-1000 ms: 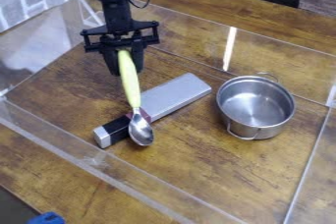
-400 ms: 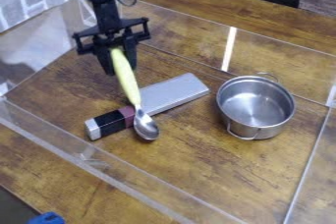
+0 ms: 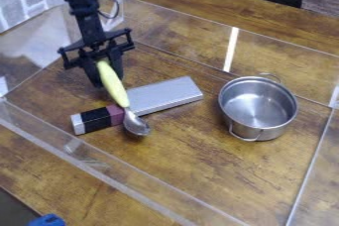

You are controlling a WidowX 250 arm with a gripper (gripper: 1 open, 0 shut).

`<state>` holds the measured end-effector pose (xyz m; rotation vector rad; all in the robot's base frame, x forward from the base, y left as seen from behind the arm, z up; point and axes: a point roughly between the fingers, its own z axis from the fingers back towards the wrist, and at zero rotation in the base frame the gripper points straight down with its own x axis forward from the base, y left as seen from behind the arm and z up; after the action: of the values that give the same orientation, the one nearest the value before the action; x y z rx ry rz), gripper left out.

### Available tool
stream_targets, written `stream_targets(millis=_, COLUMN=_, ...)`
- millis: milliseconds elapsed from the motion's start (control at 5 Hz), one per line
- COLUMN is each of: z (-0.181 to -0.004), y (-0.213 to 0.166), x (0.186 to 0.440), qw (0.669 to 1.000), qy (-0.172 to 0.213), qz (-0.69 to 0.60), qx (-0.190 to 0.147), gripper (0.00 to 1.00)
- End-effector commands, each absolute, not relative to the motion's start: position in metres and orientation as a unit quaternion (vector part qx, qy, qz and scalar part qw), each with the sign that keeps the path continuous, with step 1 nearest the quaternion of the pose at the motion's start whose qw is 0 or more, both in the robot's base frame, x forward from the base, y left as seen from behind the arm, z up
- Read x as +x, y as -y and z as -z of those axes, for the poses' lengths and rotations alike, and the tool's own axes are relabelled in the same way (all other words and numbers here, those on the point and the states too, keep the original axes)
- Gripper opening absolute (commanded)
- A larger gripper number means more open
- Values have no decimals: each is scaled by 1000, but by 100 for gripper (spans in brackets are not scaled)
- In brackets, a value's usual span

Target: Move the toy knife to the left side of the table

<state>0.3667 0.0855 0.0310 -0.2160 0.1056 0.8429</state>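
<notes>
The toy knife (image 3: pixel 159 96) lies flat on the table (image 3: pixel 252 180), left of the middle. Its grey blade points right, and its dark handle (image 3: pixel 95 121) points toward the front left. My gripper (image 3: pixel 97 57) hangs over the table's left half, shut on the upper end of a yellow-handled spoon (image 3: pixel 114 84). The spoon slants down to the right. Its silver bowl (image 3: pixel 135 124) touches the knife where the handle meets the blade.
A small steel pot (image 3: pixel 256 107) stands to the right of the knife. Low clear plastic walls (image 3: pixel 54 141) ring the tabletop, close to the knife's handle on the front left. A white reflection (image 3: pixel 34 32) lies on the left wall.
My gripper has moved left with the spoon in it. The knife has slid left with the spoon's bowl, and its handle now lies nearer the front-left wall.
</notes>
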Motion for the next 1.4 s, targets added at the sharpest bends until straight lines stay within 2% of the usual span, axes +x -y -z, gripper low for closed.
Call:
stream_targets(millis=0, z=-51, y=-104, x=382, qw=896, qy=-21, qz=-426, qx=-120, gripper=0)
stream_targets(millis=400, z=-60, y=-109, x=373, qw=882, qy=-36, qz=-444, qx=-158, gripper=0)
stream_targets(millis=600, z=-73, y=-108, x=375, qw=889, qy=-39, qz=-430, qx=-150, gripper=100)
stream_targets(millis=800, z=-85, y=-104, x=379, qw=899, qy=-43, qz=-412, qx=-142, gripper=100)
stream_targets(millis=1200, z=-96, y=-65, x=375, qw=939, qy=-42, qz=-322, qx=-116, gripper=100)
